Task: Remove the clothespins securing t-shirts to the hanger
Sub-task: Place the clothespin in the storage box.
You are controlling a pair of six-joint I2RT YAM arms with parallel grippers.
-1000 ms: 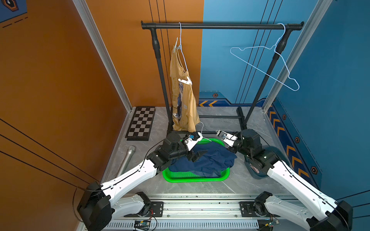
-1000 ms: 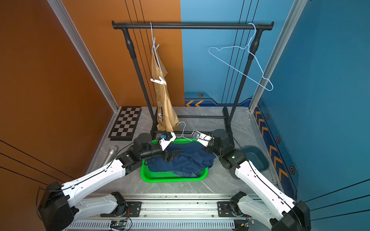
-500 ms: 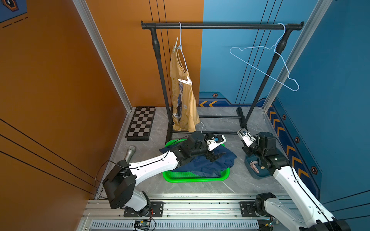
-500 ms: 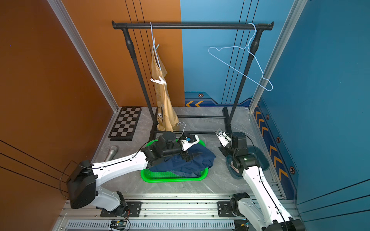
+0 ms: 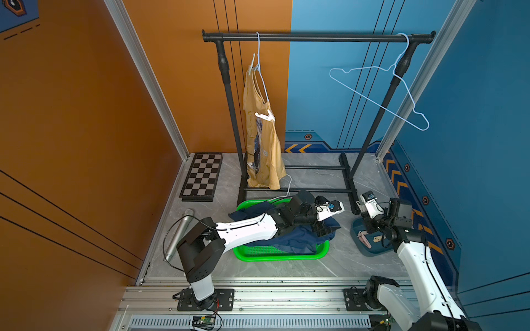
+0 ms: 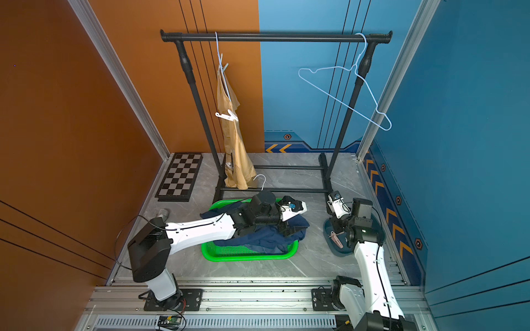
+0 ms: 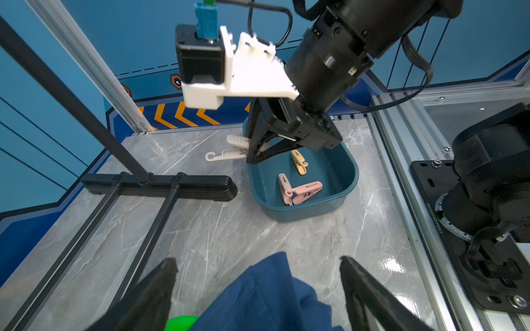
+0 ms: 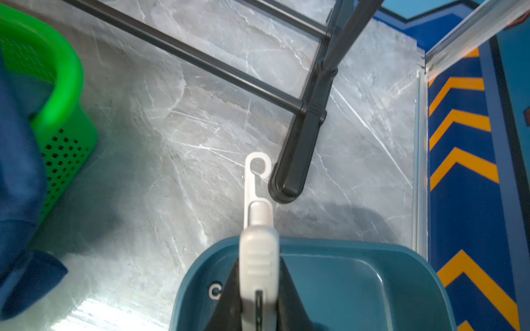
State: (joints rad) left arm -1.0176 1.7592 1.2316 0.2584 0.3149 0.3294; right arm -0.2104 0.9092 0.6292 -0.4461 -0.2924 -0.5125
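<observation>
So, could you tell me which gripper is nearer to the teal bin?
Right. The right gripper hangs over the teal bin, jaws shut on a white clothespin; the left gripper is apart, above the navy shirt.

Pretty clearly a robotics lab test booth: painted orange wall, blue wall, 2 robot arms bolted to an aluminium rail.

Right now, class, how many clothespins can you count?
6. In the teal bin: yellow clothespin, pink clothespin, pale-pink clothespin. The right gripper holds a white clothespin. Two clip the mustard-yellow t-shirt: a white peg lower, a pale peg near the hanger hook. Others may be hidden.
</observation>
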